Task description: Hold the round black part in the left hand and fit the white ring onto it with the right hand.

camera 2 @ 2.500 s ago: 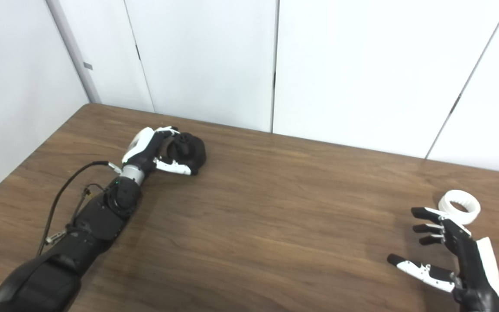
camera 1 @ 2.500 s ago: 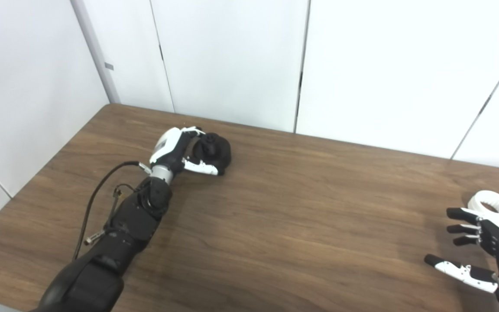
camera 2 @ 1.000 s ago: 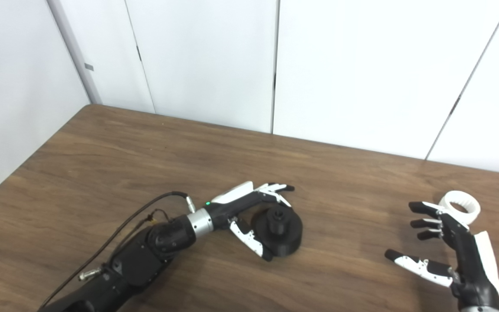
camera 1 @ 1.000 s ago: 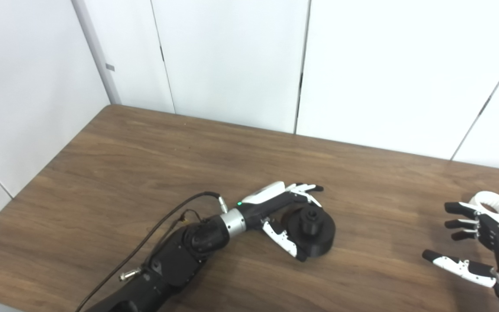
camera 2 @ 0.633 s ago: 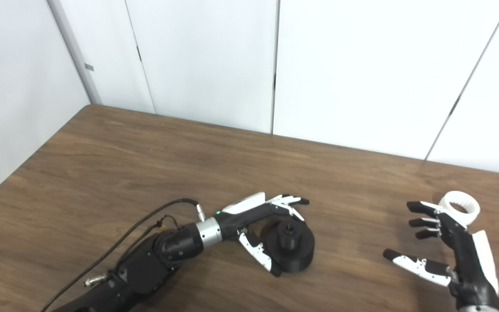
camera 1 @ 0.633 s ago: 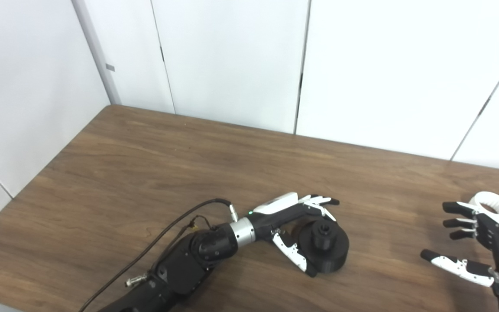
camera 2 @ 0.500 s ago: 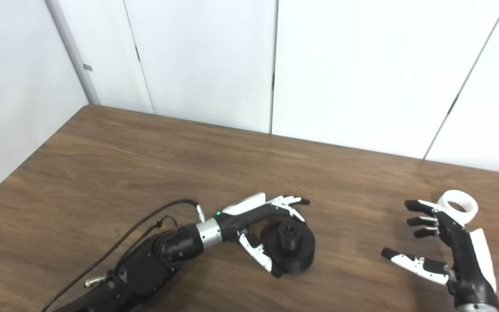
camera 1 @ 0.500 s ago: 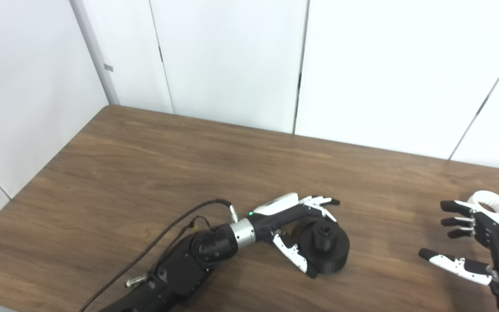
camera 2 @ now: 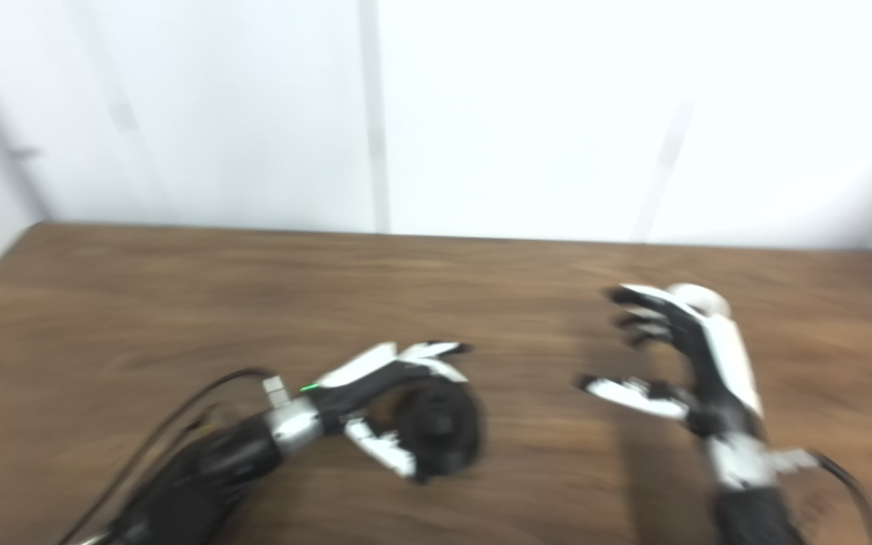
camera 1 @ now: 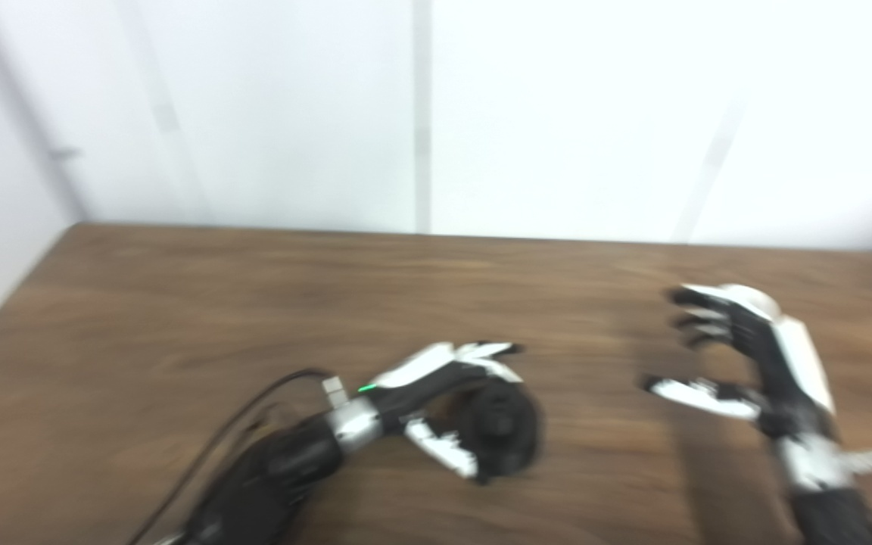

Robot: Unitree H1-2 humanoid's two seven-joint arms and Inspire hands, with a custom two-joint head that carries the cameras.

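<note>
Left hand (camera 1: pixel 443 393) cups black part (camera 1: pixel 500 431). Right hand (camera 1: pixel 731 356) spread, empty, ring (camera 2: pixel 697 297) just behind its fingers. Blurred frame: reach could knock ring away.

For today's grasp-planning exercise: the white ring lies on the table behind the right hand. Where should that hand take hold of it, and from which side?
Probably by the rim of the white ring, from above: it seems to lie flat on the table, so opposite outer edges are reachable. The open right hand hides most of it, and blur conceals details.
</note>
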